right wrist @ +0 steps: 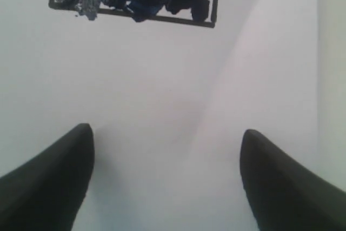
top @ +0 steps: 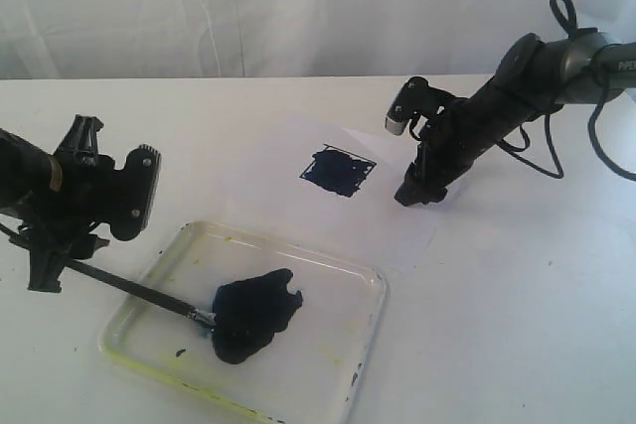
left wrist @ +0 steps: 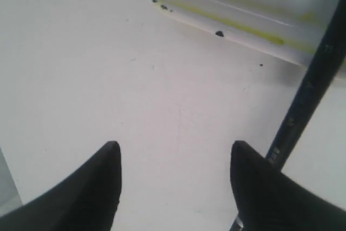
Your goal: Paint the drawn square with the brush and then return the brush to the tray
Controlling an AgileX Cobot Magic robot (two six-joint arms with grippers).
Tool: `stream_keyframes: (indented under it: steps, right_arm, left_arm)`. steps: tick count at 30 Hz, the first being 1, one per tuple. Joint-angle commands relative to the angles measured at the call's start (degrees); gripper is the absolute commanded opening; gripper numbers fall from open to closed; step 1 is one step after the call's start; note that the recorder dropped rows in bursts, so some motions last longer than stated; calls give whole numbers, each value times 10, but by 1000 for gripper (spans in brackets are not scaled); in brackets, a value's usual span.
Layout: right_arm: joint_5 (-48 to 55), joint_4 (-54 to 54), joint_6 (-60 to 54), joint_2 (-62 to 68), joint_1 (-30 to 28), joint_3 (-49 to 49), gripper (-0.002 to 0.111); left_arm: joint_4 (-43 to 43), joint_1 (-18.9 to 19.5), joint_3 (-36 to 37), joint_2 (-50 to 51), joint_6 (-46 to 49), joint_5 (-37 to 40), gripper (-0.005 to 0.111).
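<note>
Left end effector (left wrist: 173,150): jaws wide, nothing between them; brush (top: 139,292) handle just outside one finger, contact unclear to us. Brush tip lies in paint puddle (top: 253,313) inside tray (top: 328,350); handle sticks out over tray's left rim above desk (top: 497,325). Square (top: 338,170) on paper (top: 388,225) largely filled dark. Right end effector (right wrist: 165,133): wide, empty, near square. We judge the step in hand to be brush return, at release. Next move calls for lifting left arm clear without nudging handle.
</note>
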Motion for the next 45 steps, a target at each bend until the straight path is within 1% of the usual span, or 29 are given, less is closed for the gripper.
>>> stream_keyframes:
  steps: [1,4,5,7,10,11,12,13,14,15,16,17,18,19,22,25,27,30,33,36,39,40,42,45]
  right_arm:
    - [-4,-14,14,-27,-3,6,70]
    - [2,-12,14,-41,-3,6,70]
    - [5,-11,15,-45,-3,6,70]
    - [24,-6,37,-55,-3,6,70]
    - [43,-2,155,-76,-3,6,69]
    - [58,-3,195,-88,-3,6,62]
    - [68,-3,221,-95,-3,6,57]
    - [84,-5,273,-110,-3,6,44]
    - [92,-8,308,-117,-3,6,36]
    - [104,-17,371,-129,-3,6,20]
    - [110,-20,397,-136,-4,6,11]
    - [127,-34,453,-149,-7,6,0]
    - [137,-49,491,-155,-11,6,0]
    - [168,-87,564,-164,-15,6,0]
    - [230,-141,627,-176,-27,6,0]
    - [289,-179,646,-178,-42,6,0]
    - [291,-194,668,-179,-53,6,0]
    - [291,-198,682,-189,-61,18,0]
    - [291,-200,682,-216,-63,57,0]
    - [277,-218,680,-248,-63,99,0]
    - [267,-242,680,-281,-63,139,0]
    - [262,-251,680,-295,-63,152,0]
    - [245,-262,682,-323,-63,187,0]
    - [227,-267,682,-363,-63,231,0]
  left_arm:
    - [0,1,3,-22,-46,-6,63]
    - [0,1,3,-25,-94,-8,62]
    - [0,1,3,-25,-106,-8,61]
    - [0,1,-4,-25,-126,-8,49]
    - [0,1,-30,-25,-222,-1,23]
    - [0,1,-49,-25,-289,17,10]
    - [0,1,-62,-25,-329,32,1]
    - [1,4,-88,-25,-411,54,0]
    - [1,9,-98,-25,-444,59,0]
    - [1,16,-120,-25,-521,77,0]
    - [0,21,-131,-25,-550,88,0]
    - [0,30,-149,-25,-605,123,0]
    - [0,33,-155,-25,-624,142,0]
    - [0,46,-166,-25,-657,188,0]
    - [-8,67,-178,-25,-696,252,0]
    - [-52,97,-186,-25,-699,307,0]
    - [-93,115,-186,-25,-691,337,0]
    - [-154,142,-186,-25,-642,376,0]
    - [-206,160,-186,-25,-595,412,0]
    - [-231,167,-186,-25,-549,447,0]
    - [-244,167,-186,-25,-544,478,0]
    - [-257,167,-186,-26,-529,487,0]
    - [-280,167,-184,-32,-512,494,0]
    - [-306,169,-167,-51,-511,485,0]
